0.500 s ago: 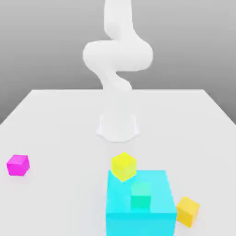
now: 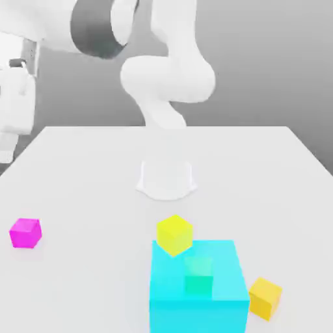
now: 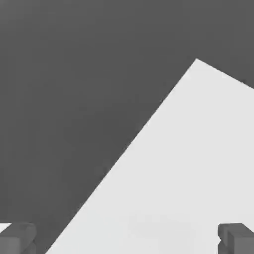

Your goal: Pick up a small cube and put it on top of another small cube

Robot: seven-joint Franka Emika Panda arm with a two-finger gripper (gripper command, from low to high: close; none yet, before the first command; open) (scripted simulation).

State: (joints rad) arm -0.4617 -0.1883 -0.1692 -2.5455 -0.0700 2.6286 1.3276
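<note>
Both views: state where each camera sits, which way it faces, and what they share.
Exterior view: off the arm, facing the arm's base across the table; the arm and gripper show.
Hand view: on the hand, looking past two open fingers at a corner of the table.
Shared: the table and the gripper's fingers.

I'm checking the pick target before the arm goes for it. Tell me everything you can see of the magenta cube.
The magenta cube is small, bright and plain, with flat, unmarked faces and a slightly lighter top. It looks solid and smooth, perhaps plastic, though the material can't be confirmed. It sits flat on the white table, toward the exterior view's left edge, turned a little so that a side face shows. Nothing else touches it, and it looks undamaged.
</note>
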